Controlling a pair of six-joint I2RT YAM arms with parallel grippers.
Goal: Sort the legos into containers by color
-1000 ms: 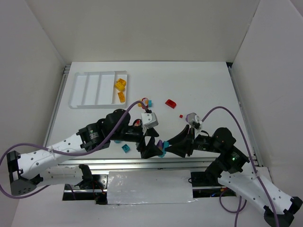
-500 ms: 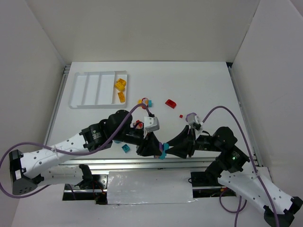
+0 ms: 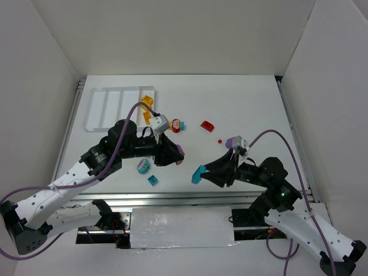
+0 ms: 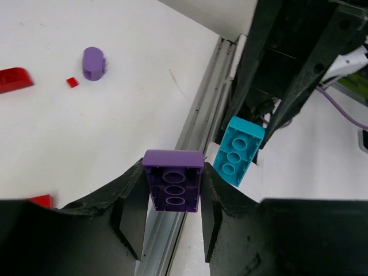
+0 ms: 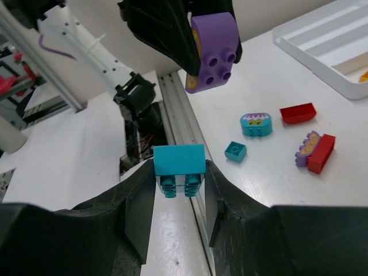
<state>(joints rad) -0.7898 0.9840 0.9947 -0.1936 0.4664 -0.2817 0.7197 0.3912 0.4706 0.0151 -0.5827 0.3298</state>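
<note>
Separated since a second earlier, the purple plastic lego brick (image 4: pixel 173 187) is pinched in the left gripper (image 3: pixel 176 154) and the teal plastic brick (image 5: pixel 179 167) in the right gripper (image 3: pixel 202 172), over the white table's (image 3: pixel 259 115) near middle, both judged light, stiff and slick, best gripped across flat sides.

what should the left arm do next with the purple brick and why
Probably carry the purple brick, clamped in the left gripper, to the tray and drop it in a bare compartment: yellow bricks lie only in its rightmost one.
</note>
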